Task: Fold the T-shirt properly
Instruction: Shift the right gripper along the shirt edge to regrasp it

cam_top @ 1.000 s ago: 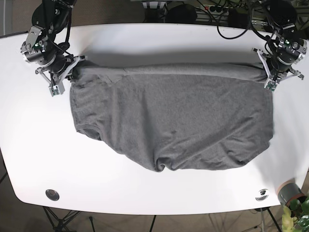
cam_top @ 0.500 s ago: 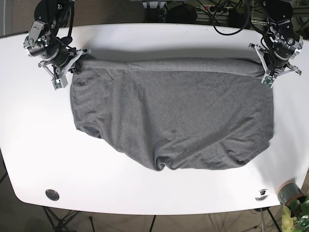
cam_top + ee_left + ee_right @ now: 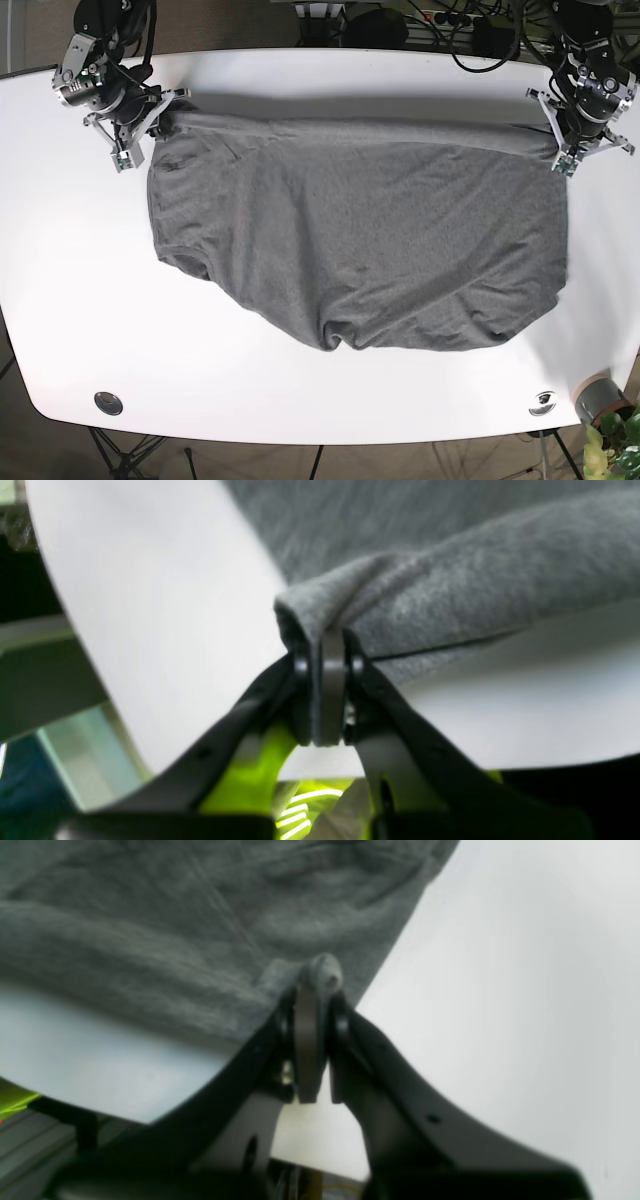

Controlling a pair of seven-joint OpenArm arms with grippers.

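A grey T-shirt [image 3: 360, 240] lies spread on the white table [image 3: 300, 400], its far edge stretched taut between my two grippers. My left gripper [image 3: 562, 150] at the far right is shut on the shirt's corner; the left wrist view shows the grey fabric [image 3: 400, 600] pinched between the black fingers [image 3: 300, 690]. My right gripper [image 3: 152, 125] at the far left is shut on the other corner; the right wrist view shows fabric [image 3: 200, 915] bunched between its fingers [image 3: 340, 1030]. The near part of the shirt rests rumpled on the table.
A round metal grommet [image 3: 108, 403] sits at the table's near left and another at the near right. A plant pot [image 3: 600, 400] stands off the near right corner. Cables and gear [image 3: 400, 25] lie beyond the far edge.
Both grippers have moved toward the far edge of the table, pulling the shirt's held edge back with them. The shirt is stretched longer front to back.
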